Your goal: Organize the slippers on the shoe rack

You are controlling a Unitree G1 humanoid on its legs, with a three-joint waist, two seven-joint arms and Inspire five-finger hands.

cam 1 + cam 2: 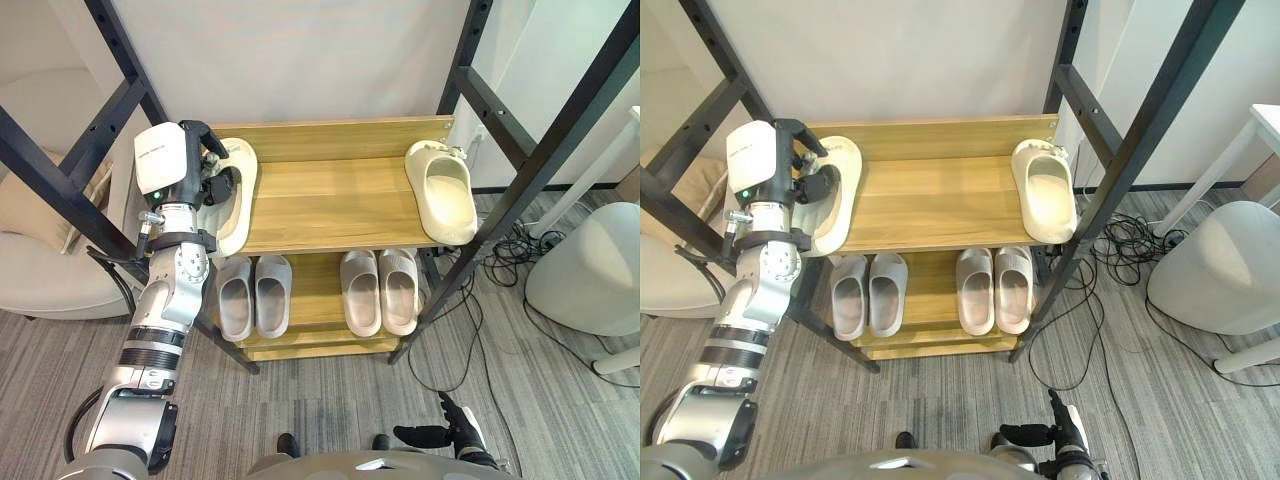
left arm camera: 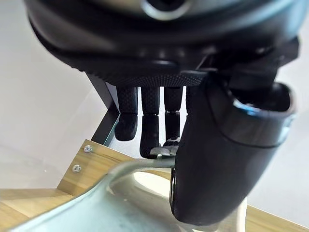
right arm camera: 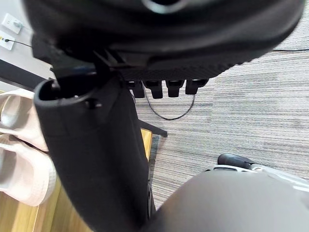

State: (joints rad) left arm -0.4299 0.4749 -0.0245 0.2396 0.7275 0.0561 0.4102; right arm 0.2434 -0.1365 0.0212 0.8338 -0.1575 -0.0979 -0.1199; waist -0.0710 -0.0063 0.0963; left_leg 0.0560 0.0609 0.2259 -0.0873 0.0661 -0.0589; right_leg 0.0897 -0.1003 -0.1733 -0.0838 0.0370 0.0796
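On the left end of the wooden rack's top shelf (image 1: 330, 200) lies a cream slipper (image 1: 240, 195), partly over the shelf's edge. My left hand (image 1: 215, 180) is on it, with the thumb (image 2: 222, 159) and fingers curled on the slipper's rim (image 2: 111, 208). A second cream slipper (image 1: 443, 192) lies at the shelf's right end, sole down. My right hand (image 1: 455, 432) hangs low over the floor with relaxed fingers, far from the rack.
The lower shelf holds two pairs of grey slippers (image 1: 254, 295) (image 1: 380, 290). Black slanted frame posts (image 1: 520, 130) flank the rack. A beige seat (image 1: 40, 260) is to the left, a white rounded object (image 1: 585, 265) to the right, and cables (image 1: 500, 265) lie on the floor.
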